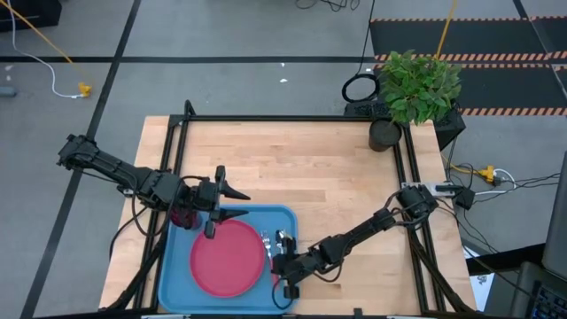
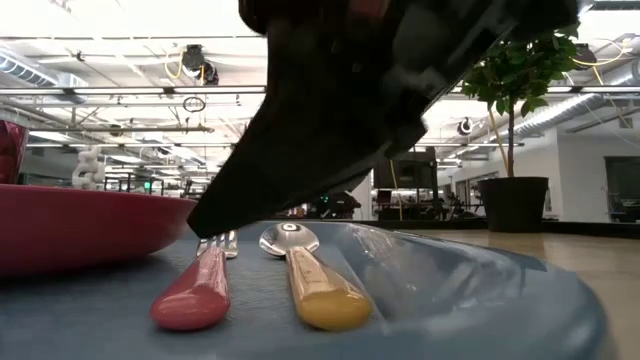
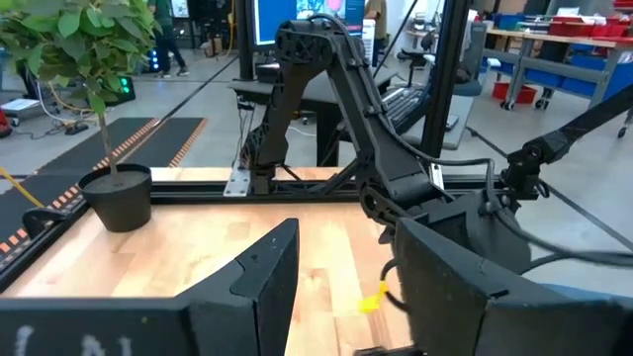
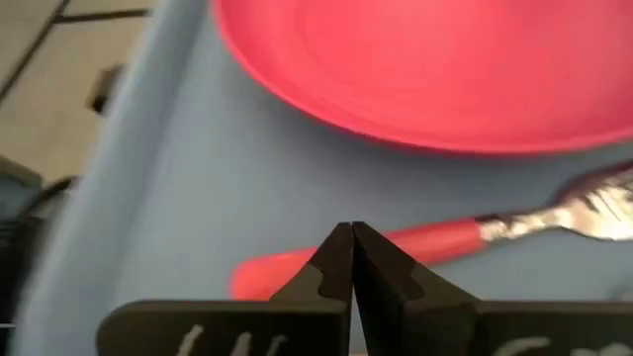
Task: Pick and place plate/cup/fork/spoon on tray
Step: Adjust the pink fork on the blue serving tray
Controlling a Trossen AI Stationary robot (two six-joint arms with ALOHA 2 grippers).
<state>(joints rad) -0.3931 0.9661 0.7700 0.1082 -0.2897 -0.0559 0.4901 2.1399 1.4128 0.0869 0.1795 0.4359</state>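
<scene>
The light blue tray (image 1: 174, 270) lies at the table's near left. On it rest the pink-red plate (image 1: 229, 257), the dark red cup (image 1: 184, 217) at its far left corner, and the fork (image 2: 195, 290) and spoon (image 2: 320, 290), side by side to the right of the plate. My right gripper (image 4: 351, 237) is shut, slanting down from the right, its tips just over the fork's red-pink handle (image 4: 435, 240). My left gripper (image 1: 237, 204) stands open and level above the tray's far edge, near the cup, with nothing between its fingers. My right gripper has its shut fingertips right over the fork's handle, but I cannot tell whether they touch it. The fork lies flat on the tray.
A potted plant (image 1: 416, 89) stands at the table's far right corner. Black frame rails (image 1: 292, 118) run along the table's far and side edges. Bare wood (image 1: 337, 186) stretches beyond and to the right of the tray.
</scene>
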